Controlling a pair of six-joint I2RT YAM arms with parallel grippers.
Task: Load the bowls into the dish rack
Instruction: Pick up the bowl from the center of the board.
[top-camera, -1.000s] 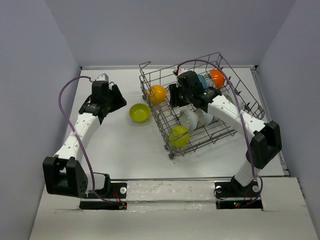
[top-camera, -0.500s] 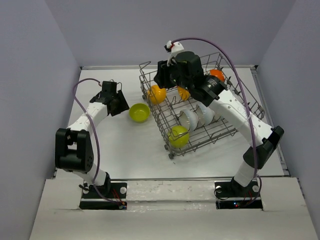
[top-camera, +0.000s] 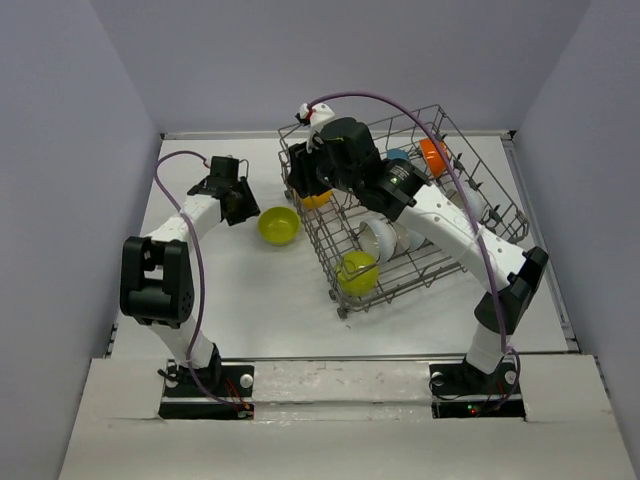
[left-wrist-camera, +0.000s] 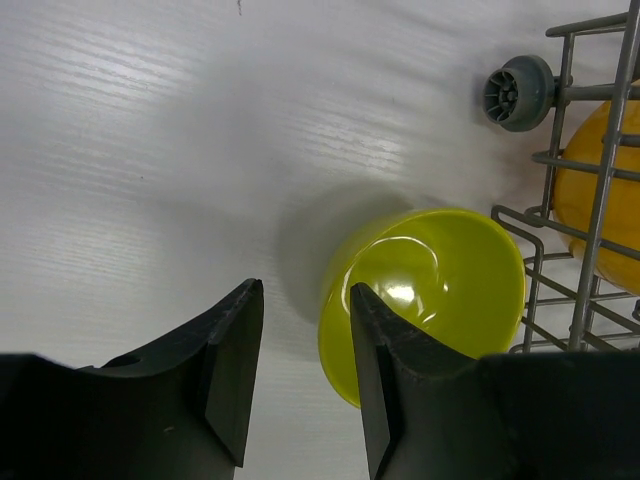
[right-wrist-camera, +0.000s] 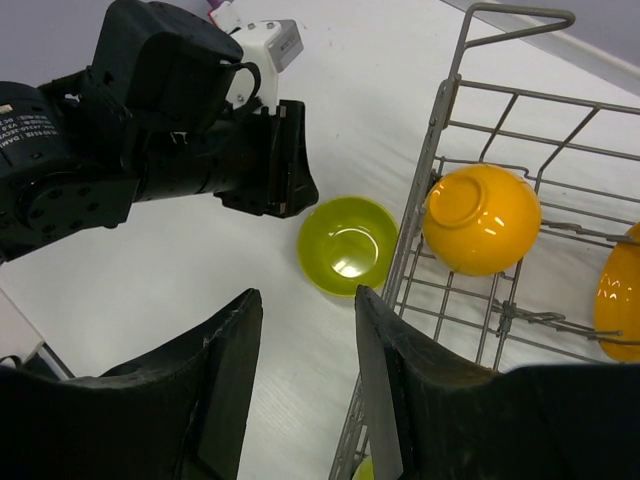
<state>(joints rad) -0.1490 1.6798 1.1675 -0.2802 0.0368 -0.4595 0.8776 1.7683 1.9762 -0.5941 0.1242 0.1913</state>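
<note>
while the left gripper (left-wrist-camera: 303, 300) hangs low over the table (left-wrist-camera: 150, 150), its fingers stand partly apart with bare white surface and the lime bowl's rim showing between them; it holds nothing. lime bowl (left-wrist-camera: 440, 270) sits mouth up on the table, outside the dish rack (top-camera: 322, 240) and just beside the rack's left wall. in the left wrist view one finger overlaps the bowl's near rim; cannot tell whether it touches. the other finger is clear of the bowl.

top view: left gripper (top-camera: 238, 200) is just left of the lime bowl (top-camera: 279, 225).

right gripper (right-wrist-camera: 307, 300) is raised above the rack's far left corner. its fingers are partly apart with nothing between them.

rack contents:
- orange bowl (right-wrist-camera: 480, 220) leans against the left wall, base turned toward the right wrist camera.
- second orange bowl (top-camera: 433, 155) is at the far end, with a blue bowl (top-camera: 400, 157) just beside it.
- white bowls (top-camera: 380, 238) stand on edge in the middle rows.
- second lime bowl (top-camera: 357, 272) is at the near corner.
</note>
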